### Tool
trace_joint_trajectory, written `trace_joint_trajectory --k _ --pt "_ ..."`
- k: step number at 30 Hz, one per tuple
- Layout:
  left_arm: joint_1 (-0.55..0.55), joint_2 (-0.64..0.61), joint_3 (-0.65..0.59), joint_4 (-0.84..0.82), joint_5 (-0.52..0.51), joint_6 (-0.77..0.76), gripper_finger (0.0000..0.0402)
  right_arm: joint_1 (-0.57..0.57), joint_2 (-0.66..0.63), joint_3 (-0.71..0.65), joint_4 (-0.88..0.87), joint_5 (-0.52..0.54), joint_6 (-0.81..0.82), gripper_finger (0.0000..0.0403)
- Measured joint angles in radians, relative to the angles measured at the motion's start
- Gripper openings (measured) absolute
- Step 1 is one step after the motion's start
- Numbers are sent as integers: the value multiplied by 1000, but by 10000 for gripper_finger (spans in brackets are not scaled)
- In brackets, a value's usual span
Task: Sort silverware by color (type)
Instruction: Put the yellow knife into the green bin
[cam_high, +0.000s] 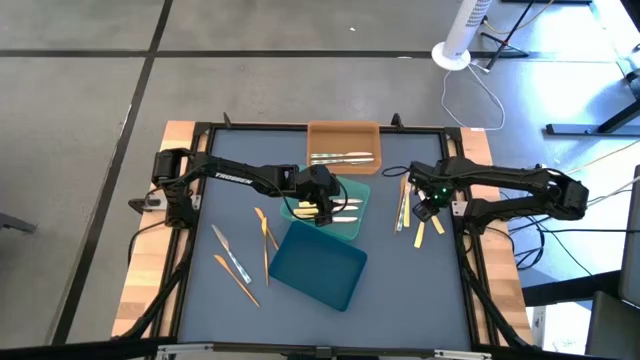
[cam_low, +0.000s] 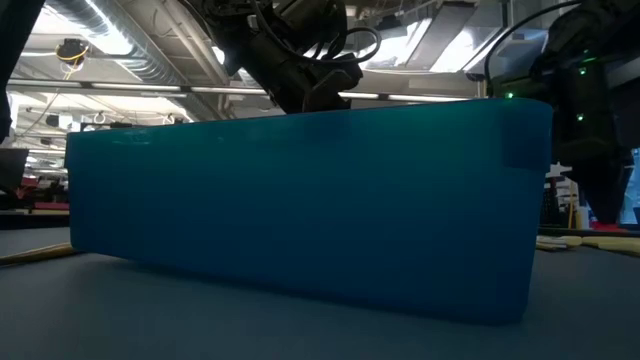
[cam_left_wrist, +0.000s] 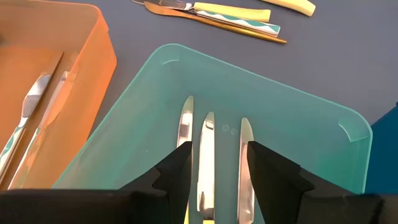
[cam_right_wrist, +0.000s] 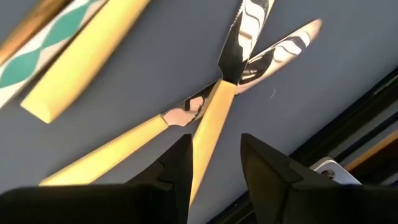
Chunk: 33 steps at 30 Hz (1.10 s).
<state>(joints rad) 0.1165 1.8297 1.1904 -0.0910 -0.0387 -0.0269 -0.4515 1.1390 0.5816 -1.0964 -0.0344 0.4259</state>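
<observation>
My left gripper (cam_high: 320, 207) (cam_left_wrist: 217, 146) is open over the teal-green tray (cam_left_wrist: 298, 112). Three silver knives lie side by side on the tray's floor, and the middle knife (cam_left_wrist: 206, 149) shows between my fingers without touching them. My right gripper (cam_high: 425, 208) (cam_right_wrist: 215, 138) is open, low over the table near its right edge. Two yellow-handled knives with silver blades lie crossed there, and one yellow handle (cam_right_wrist: 208, 134) runs between the fingers. The orange tray (cam_high: 343, 133) holds silver-grey utensils (cam_high: 343, 156). Orange-tan and silver utensils (cam_high: 240, 255) lie on the table's left part.
The dark blue tray (cam_high: 320, 265) sits at a slant near the table's front and fills the low view (cam_low: 300, 210). More yellow and patterned utensils (cam_high: 404, 205) lie beside my right gripper. The orange tray stands at the far edge, touching the teal-green tray's far side.
</observation>
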Motion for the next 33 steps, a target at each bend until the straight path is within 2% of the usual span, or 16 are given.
trace_joint_trajectory --k 14,25,33 --pt "0 0 0 0 0 0 147 -1 214 1 16 -16 -27 124" --pt "0 0 0 0 0 0 148 0 228 -3 104 -35 -38 124" --pt "0 0 0 0 0 0 148 0 248 0 101 -11 -38 124"
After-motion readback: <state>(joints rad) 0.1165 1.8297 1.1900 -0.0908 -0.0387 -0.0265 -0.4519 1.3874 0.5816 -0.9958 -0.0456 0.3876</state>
